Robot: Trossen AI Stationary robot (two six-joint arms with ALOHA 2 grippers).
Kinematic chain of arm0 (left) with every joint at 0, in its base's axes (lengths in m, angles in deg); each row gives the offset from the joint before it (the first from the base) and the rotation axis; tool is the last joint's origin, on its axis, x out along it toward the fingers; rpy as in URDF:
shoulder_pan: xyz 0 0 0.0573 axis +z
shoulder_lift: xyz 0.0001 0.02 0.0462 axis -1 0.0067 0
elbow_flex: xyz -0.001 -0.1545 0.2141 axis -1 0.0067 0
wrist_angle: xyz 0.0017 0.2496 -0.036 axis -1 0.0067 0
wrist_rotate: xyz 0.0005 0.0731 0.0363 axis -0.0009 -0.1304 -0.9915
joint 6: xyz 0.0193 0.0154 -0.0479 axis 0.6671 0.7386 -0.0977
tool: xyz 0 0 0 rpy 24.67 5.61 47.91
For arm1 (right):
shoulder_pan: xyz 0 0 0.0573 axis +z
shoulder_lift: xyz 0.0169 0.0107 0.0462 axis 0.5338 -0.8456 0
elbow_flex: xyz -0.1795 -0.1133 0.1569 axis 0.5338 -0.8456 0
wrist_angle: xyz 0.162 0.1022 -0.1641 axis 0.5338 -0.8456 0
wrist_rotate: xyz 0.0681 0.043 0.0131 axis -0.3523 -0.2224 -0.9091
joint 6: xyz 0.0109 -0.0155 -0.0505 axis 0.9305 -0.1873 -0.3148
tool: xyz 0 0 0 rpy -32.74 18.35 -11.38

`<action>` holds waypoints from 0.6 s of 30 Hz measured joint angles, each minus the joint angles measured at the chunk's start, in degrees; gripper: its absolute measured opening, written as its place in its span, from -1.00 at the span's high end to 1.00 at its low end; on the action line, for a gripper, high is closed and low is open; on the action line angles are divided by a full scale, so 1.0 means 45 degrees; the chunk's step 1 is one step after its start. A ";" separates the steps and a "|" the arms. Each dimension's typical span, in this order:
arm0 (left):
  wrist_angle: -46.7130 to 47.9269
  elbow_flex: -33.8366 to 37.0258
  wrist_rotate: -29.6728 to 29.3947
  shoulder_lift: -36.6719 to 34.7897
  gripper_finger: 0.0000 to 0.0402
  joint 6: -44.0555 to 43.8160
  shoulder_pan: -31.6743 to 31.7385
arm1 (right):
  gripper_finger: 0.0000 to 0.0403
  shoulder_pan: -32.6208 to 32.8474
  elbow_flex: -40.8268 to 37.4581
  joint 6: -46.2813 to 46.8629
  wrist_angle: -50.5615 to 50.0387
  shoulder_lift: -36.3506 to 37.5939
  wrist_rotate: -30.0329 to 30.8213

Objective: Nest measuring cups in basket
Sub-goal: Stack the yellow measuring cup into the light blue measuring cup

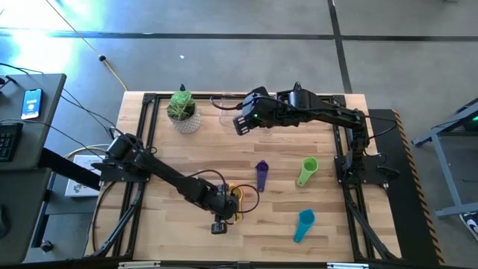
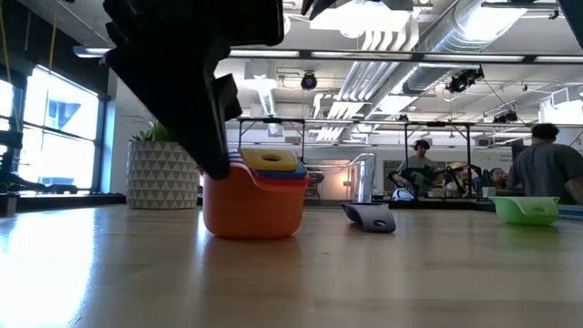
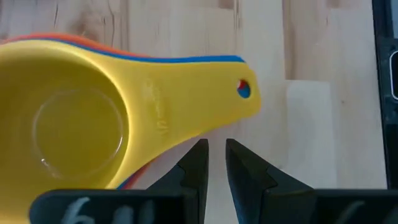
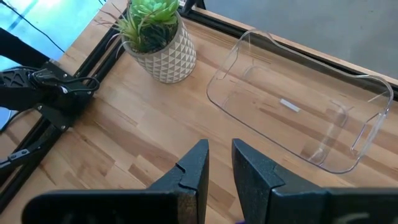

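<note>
A wide workshop with bare ducts and ceiling lights stretches behind my wooden counter (image 1: 187, 232), and people sit at benches far back in it.

My left fingers (image 3: 214, 163) hang just beside a stack of nested cups (image 2: 255, 200) near the counter's front edge. The orange cup (image 2: 250, 211) is the outer one, with thin red and blue rims showing above it and the yellow cup (image 3: 81, 124) sitting on top. The yellow handle (image 3: 199, 109) reaches out just past my fingertips, and my left fingers are nearly together with a thin gap, grasping nothing; the handle lies beyond them, not between them.

Three cups lie apart on the counter: the purple cup (image 1: 261, 176) near the middle, the green cup (image 1: 307, 170) to its right, and the teal cup (image 1: 303, 225) nearer the front edge. The green and teal cups are well apart from the stack.

My right fingers (image 4: 219, 168) hover over the far side of the counter, drawn almost together and grasping nothing. Just ahead of them sits the clear basket (image 4: 367, 134), with no cup in it. The potted plant (image 1: 182, 110) stands beside the basket at the far left corner.
</note>
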 joint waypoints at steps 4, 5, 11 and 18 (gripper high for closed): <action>-0.0248 -0.0017 -0.0004 -0.0005 0.78 0.0014 0.0005 | 0.69 -0.0010 0.0000 0.0000 0.0008 0.0000 0.0005; -0.0300 -0.0014 -0.0004 -0.0005 0.78 0.0074 0.0005 | 0.69 -0.0010 0.0000 0.0000 0.0012 0.0000 0.0006; -0.0632 -0.0014 -0.0023 -0.0005 0.78 0.0313 0.0010 | 0.69 -0.0010 0.0000 0.0000 0.0012 0.0000 0.0010; -0.0639 -0.0014 0.0020 -0.0005 0.78 0.0326 0.0015 | 0.69 -0.0010 0.0000 0.0000 0.0016 0.0000 0.0010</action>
